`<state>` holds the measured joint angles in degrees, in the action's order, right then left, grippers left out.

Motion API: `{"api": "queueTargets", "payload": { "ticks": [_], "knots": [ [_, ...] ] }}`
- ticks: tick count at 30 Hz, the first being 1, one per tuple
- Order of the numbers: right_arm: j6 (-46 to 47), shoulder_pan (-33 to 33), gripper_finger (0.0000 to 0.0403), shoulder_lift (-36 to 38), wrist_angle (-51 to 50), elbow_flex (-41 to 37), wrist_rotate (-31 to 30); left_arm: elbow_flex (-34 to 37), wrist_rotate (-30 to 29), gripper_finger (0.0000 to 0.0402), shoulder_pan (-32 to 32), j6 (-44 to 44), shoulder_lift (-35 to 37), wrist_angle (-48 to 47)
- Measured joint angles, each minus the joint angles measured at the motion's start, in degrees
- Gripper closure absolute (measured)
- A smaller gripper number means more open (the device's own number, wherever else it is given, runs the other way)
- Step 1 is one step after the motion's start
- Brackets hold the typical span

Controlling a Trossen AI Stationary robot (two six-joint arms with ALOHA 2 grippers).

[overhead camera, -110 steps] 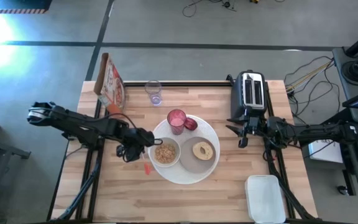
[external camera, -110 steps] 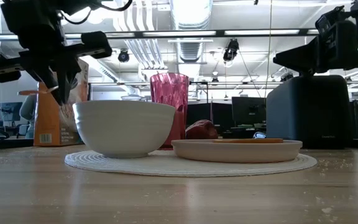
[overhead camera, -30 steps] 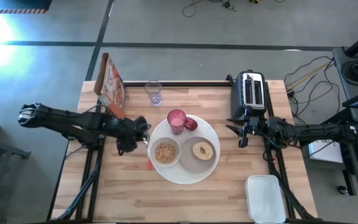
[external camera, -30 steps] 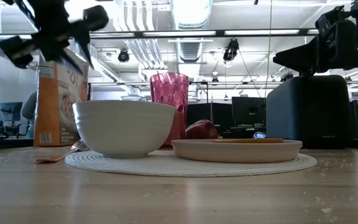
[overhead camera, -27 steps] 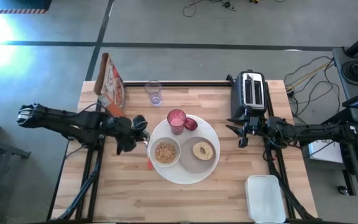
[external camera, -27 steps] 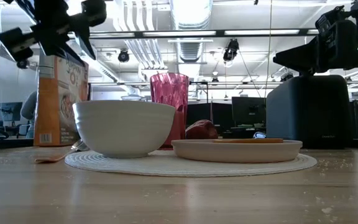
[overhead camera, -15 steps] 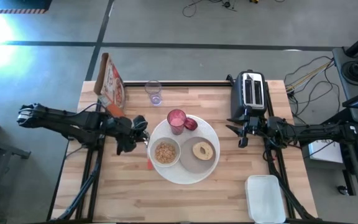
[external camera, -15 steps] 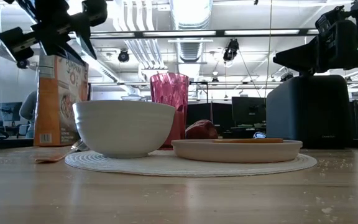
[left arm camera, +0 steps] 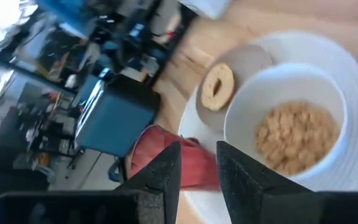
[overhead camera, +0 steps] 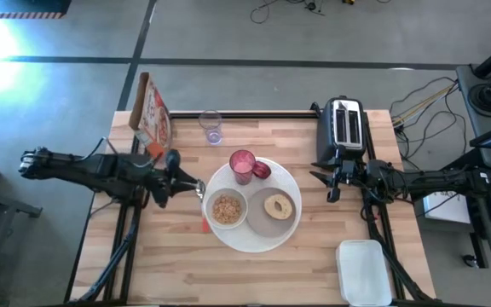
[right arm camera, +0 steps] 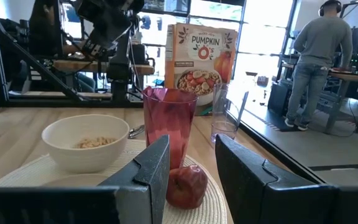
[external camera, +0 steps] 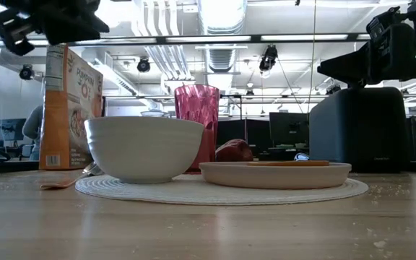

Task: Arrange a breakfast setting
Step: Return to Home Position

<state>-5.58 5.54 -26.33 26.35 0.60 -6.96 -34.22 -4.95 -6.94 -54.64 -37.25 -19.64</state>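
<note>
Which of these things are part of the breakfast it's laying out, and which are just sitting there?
Part of the job: placemat, bowl, plate, bagel, tumbler, apple, spoon.
Just lying about: toaster, cereal box, clear glass, white tub.

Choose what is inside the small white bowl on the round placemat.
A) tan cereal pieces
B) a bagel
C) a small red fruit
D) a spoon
A: the white bowl holds tan cereal pieces, while the bagel lies on the grey plate beside it.
</note>
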Motion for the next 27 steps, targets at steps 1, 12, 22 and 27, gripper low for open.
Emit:
{"api": "queueTargets", "payload": {
  "ticks": [1,12,22,27],
  "knots": [
    [0.01,0.00,0.0284,0.00,0.00,0.00,0.00,2.14,0.00,0.0317,0.00,2.57,1.88,2.03],
    [0.00,0.00,0.0284,0.00,0.00,0.00,0.00,27.38,-1.07,0.0317,-0.09,14.33,20.23,28.03],
    [0.02,0.00,0.0284,-0.02,0.00,-0.01,-0.01,32.48,-5.77,0.0303,-0.20,29.52,28.51,29.24],
    [0.01,0.00,0.0284,-0.02,0.01,-0.02,-0.01,33.01,-6.14,0.0292,-0.20,29.74,32.95,20.96]
  ]
}}
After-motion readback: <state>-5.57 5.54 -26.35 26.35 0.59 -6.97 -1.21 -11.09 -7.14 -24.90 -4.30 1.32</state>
